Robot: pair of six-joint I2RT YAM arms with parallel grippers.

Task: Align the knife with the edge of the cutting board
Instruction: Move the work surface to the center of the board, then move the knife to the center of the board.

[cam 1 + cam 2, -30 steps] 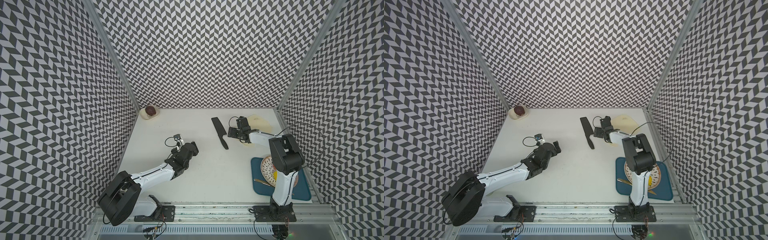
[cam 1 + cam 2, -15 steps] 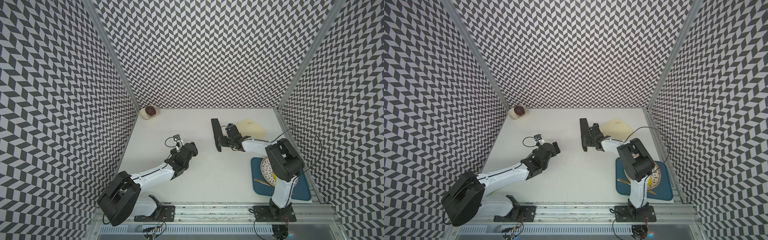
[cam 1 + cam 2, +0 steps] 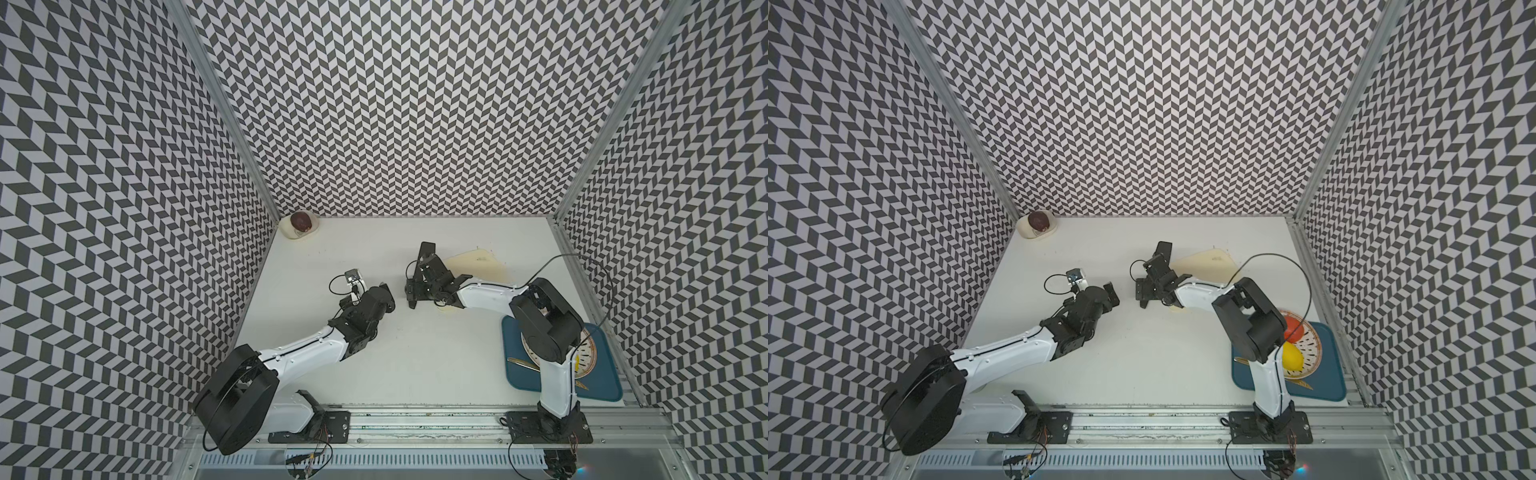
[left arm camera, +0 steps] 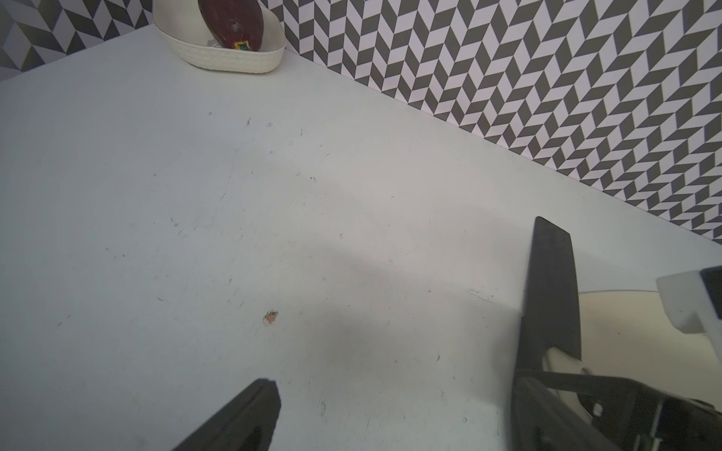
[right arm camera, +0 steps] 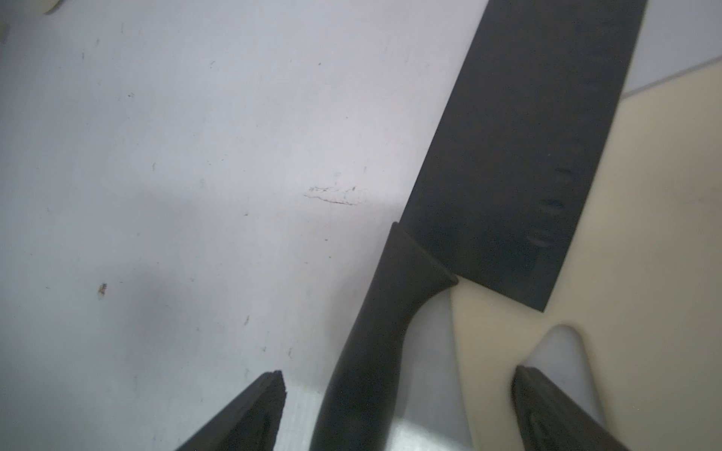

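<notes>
On desk (image 5: 195, 156), beside board: knife (image 5: 519, 156), black, blade lapping a corner of the cutting board (image 5: 644, 234), handle off it, seemingly askew to its edges. Right hand (image 5: 398, 373) spread astride the handle, not touching. Left hand (image 3: 384, 296) spread, empty, apart. Risk: a closing finger nudges the slim handle, swinging the blade or dragging the thin board. Top views: right hand hides most of the knife.

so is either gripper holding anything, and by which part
Nothing is held: the right gripper is open around the knife handle, gaps either side; the left gripper is open and empty.
</notes>
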